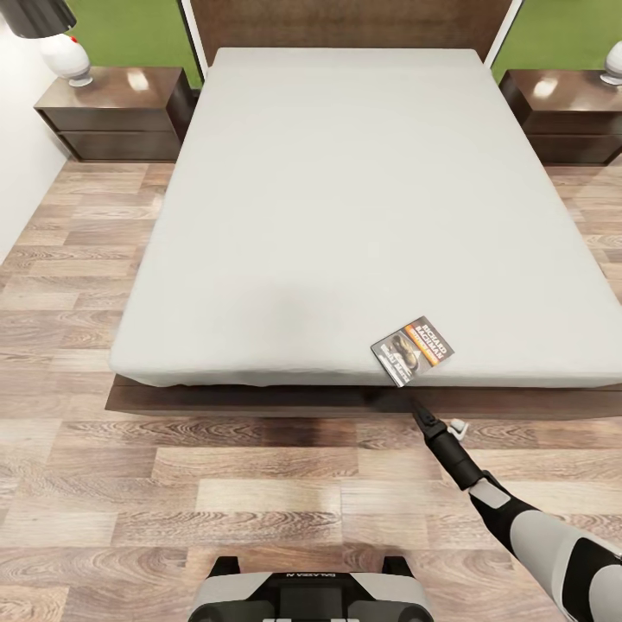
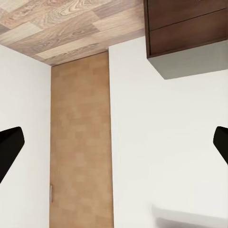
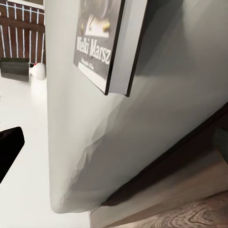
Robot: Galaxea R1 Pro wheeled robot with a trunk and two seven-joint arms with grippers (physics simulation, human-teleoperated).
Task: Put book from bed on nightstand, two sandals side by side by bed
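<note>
The right gripper (image 1: pixel 413 403) is held low at the foot edge of the bed (image 1: pixel 345 190), its fingers parted and holding nothing. Just beyond its tips, the book (image 1: pixel 413 350) lies flat on the mattress near that edge. Farther off, two nightstands (image 1: pixel 112 108) (image 1: pixel 566 108) flank the headboard. The left gripper's fingers (image 2: pixel 8 145) are seen spread apart.

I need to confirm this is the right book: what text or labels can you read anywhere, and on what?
"Wielki Marsz": white lettering on the book cover, read in the right wrist view.
Orange and white title on the book in the head view: too blurred to read with confidence.
Small lettering on the robot's base: too small to read.
</note>
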